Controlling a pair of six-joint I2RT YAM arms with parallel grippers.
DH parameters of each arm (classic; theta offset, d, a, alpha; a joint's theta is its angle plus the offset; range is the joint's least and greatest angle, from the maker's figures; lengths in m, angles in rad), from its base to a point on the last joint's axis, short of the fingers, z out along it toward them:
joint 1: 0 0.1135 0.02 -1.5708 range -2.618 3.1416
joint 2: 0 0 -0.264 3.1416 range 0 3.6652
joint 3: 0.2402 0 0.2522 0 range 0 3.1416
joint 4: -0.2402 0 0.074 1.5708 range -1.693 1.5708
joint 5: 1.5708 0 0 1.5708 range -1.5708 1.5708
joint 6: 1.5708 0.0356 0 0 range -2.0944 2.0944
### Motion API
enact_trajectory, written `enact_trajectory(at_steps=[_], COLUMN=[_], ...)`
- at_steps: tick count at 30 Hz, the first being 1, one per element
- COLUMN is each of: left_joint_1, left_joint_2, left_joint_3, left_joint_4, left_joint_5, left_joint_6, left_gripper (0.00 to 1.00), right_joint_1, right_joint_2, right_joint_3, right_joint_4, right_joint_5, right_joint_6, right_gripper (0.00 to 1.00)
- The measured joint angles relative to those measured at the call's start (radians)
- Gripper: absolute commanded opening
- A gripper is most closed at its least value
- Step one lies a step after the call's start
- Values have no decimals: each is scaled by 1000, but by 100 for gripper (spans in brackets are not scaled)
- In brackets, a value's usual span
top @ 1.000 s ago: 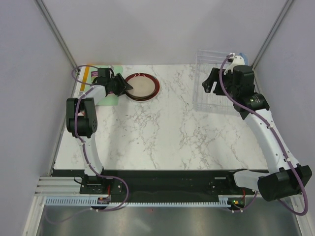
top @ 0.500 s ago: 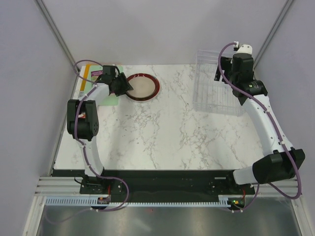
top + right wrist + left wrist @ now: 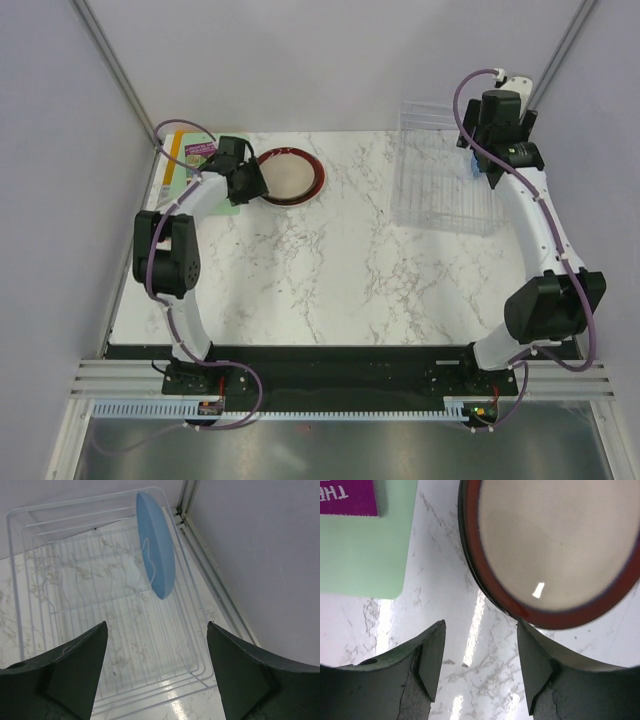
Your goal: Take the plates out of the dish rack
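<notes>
Looking down from overhead, the left gripper (image 3: 254,183) sits low over the marble table (image 3: 330,260). Its fingers aim at the red-rimmed plate (image 3: 290,175), which lies flat just ahead of the tips, and a green book (image 3: 195,152) lies on its other side. The right gripper (image 3: 482,150) hangs above the far right end of the clear dish rack (image 3: 430,185). A sliver of the light blue plate (image 3: 474,166) shows just beside it, but from this view I cannot tell how its jaws stand.

From the left wrist, the left gripper (image 3: 480,625) is spread apart with only bare marble between the fingers (image 3: 430,660). The red-rimmed plate (image 3: 555,545), cream in the centre, lies flat ahead and to the right, its rim just beyond the right fingertip. The book (image 3: 360,545) lies ahead to the left.

From the right wrist, the right gripper (image 3: 156,625) is spread wide and holds nothing. The light blue plate (image 3: 156,550) stands on edge in the dish rack (image 3: 70,630), straight ahead of the gap. Its faces turn left and right, and its long line runs away from the fingers, leaning slightly.
</notes>
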Motion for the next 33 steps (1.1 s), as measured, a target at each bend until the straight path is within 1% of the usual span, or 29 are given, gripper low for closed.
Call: enact_trajectory(at_steps=[3, 4, 8, 11, 16, 20, 24, 25, 27, 30, 31, 33], left_joint_1=[-24, -31, -70, -102, -142, -145, -144, -144, -144, -145, -145, -145], left_joint_2=[-101, -135, -291, -374, -440, -448, -449, -451, -453, -455, -455, -455], left_joint_3=[-39, -49, -102, -143, -215, -248, -259, -261, -264, -273, -275, -280], left_joint_4=[-12, -13, 11, 40, 69, 79, 89, 92, 100, 113, 114, 116], left_joint_5=[-8, -5, 29, 53, 88, 103, 113, 119, 125, 130, 130, 131], left_joint_6=[0, 0, -2, -7, -16, -19, -20, -20, -20, -22, -23, -26], left_gripper=[66, 66, 66, 66, 67, 67, 67, 67, 67, 67, 67, 67], right_joint_1=[-11, -13, -22, -23, -26, -37, -54, -57, -63, -69, -71, -79], right_joint_2=[81, 119, 281, 394, 551, 618, 663, 672, 688, 708, 715, 727], right_joint_3=[58, 86, 200, 274, 380, 444, 493, 501, 510, 517, 520, 522], right_joint_4=[12, 13, 20, 29, 59, 81, 105, 109, 115, 117, 118, 117], right_joint_5=[71, 100, 183, 240, 345, 397, 430, 433, 436, 434, 431, 424], right_joint_6=[-12, -16, -42, -68, -137, -187, -214, -218, -222, -221, -222, -225], right_gripper=[85, 84, 82, 82, 84, 83, 75, 70, 70, 59, 50, 43])
